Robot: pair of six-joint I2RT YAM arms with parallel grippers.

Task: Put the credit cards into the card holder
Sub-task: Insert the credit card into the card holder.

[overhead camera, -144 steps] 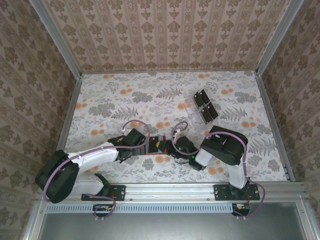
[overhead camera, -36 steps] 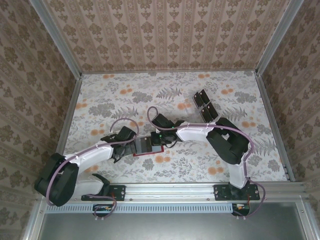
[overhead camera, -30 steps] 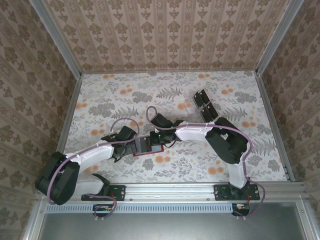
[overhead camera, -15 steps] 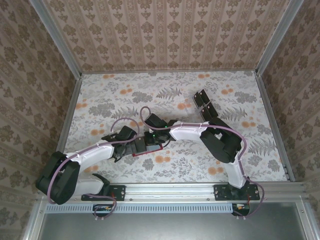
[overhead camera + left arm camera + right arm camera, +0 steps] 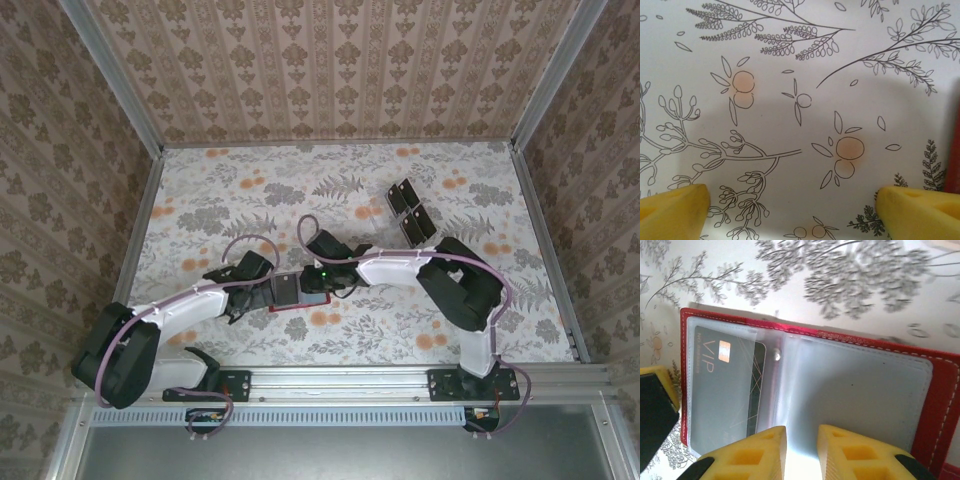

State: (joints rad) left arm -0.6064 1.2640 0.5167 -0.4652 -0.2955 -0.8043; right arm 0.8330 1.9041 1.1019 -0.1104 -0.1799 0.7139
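The red card holder (image 5: 291, 307) lies open on the floral table (image 5: 240, 190), its clear inner sleeves up. In the right wrist view the card holder (image 5: 946, 385) has one dark credit card (image 5: 722, 390) marked VIP in the left sleeve; the right sleeve looks bare. My right gripper (image 5: 801, 440) hangs over the sleeves' middle fold, jaws a narrow gap apart, nothing gripped. My left gripper (image 5: 790, 200) stands wide open over bare table by the holder's left edge (image 5: 955, 150). Several more black credit cards (image 5: 408, 210) sit at the back right.
The loose cards rest on a clear plastic tray (image 5: 385, 228) behind the right arm (image 5: 450, 285). Patterned walls close in the table on three sides. A metal rail (image 5: 340, 380) runs along the near edge.
Half a second ago my right gripper reached left across the card holder; it has since drawn back right over the holder's middle. The left arm has moved a little.
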